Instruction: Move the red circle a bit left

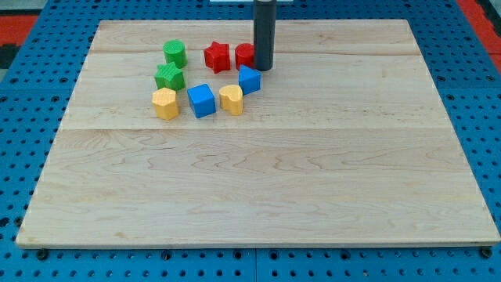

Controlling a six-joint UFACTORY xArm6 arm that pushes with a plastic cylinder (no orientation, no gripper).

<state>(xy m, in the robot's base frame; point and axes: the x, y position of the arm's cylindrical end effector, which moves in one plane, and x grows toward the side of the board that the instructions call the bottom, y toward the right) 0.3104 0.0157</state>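
Note:
The red circle (244, 55) lies near the view's top on the wooden board (313, 172), partly hidden by the rod. My tip (263, 69) touches the board at the red circle's right side, close against it. A red star (217, 56) sits just left of the red circle. A small blue block (250, 79) lies just below my tip.
A green cylinder (174, 53) and a green star (169, 77) stand left of the red star. Below them lie a yellow hexagon (165, 103), a blue cube (201, 100) and a yellow block (232, 99). Blue pegboard surrounds the board.

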